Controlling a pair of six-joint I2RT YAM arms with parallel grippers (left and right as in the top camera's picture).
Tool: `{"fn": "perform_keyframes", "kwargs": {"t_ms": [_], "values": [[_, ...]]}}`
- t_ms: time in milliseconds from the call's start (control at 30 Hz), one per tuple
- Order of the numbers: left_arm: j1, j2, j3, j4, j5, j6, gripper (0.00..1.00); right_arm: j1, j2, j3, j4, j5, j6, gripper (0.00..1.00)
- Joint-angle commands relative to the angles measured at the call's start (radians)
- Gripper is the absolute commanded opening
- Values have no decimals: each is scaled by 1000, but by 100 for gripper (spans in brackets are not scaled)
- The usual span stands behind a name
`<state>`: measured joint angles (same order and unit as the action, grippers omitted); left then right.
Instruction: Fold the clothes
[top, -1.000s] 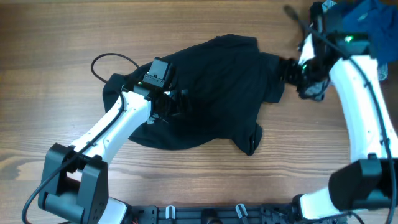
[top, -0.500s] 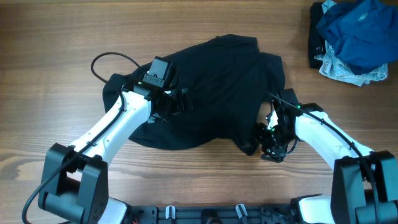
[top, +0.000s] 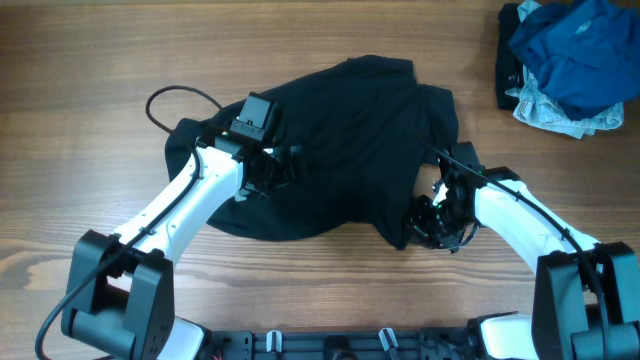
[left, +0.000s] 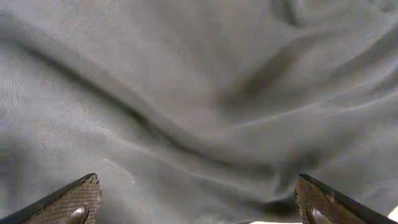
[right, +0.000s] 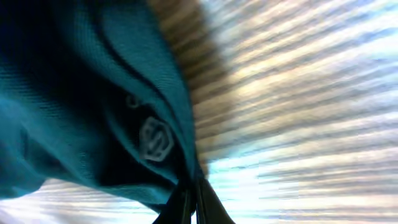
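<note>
The clothes (top: 350, 140), one black garment, lie crumpled in the middle of the wooden table (top: 100, 60). My left gripper (top: 288, 166) hovers low over the garment's left part, open. In the left wrist view, grey-looking folds of the clothes (left: 199, 93) fill the frame, and the left gripper (left: 200, 208) has its fingertips (left: 78, 200) far apart. My right gripper (top: 420, 222) is at the garment's lower right corner. In the right wrist view the right gripper (right: 191, 204) is shut on the hem of the clothes (right: 74, 93), just below a small white logo (right: 154, 138).
A bright blue garment (top: 575, 50) is piled on a pale patterned cloth (top: 555, 115) at the far right corner. The left arm's black cable (top: 180, 92) loops in the air above the clothes' upper left edge. Bare wood (right: 298, 93) lies beside the pinched hem.
My right arm swung from the far right pile down to the garment's lower right corner and closed on the hem. The left arm has not moved.
</note>
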<state>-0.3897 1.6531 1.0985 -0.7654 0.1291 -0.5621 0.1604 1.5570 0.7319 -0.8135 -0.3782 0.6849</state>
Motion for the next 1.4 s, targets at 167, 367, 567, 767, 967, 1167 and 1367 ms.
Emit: {"fn": "perform_keyframes", "kwargs": {"t_ms": [167, 367, 567, 767, 967, 1167, 1367], "values": [[2, 4, 1, -19, -38, 5, 100, -105, -148, 237, -265, 302, 22, 4], [2, 4, 1, -25, -53, 5, 100, -151, -171, 239, -298, 158, -130, 41], [2, 4, 1, -24, -52, 4, 100, -100, -165, 12, -103, 14, -130, 63], [2, 4, 1, -25, -52, 4, 100, -39, -45, -17, 13, 12, -79, 59], [2, 4, 1, -28, -52, 5, 100, -34, 63, -18, 40, 28, -56, 28], [2, 4, 1, -43, -53, 5, 100, -35, 52, 55, -49, 109, -31, 4], [5, 4, 1, -67, -80, 4, 100, -51, -9, 358, -383, 483, 32, 4]]}}
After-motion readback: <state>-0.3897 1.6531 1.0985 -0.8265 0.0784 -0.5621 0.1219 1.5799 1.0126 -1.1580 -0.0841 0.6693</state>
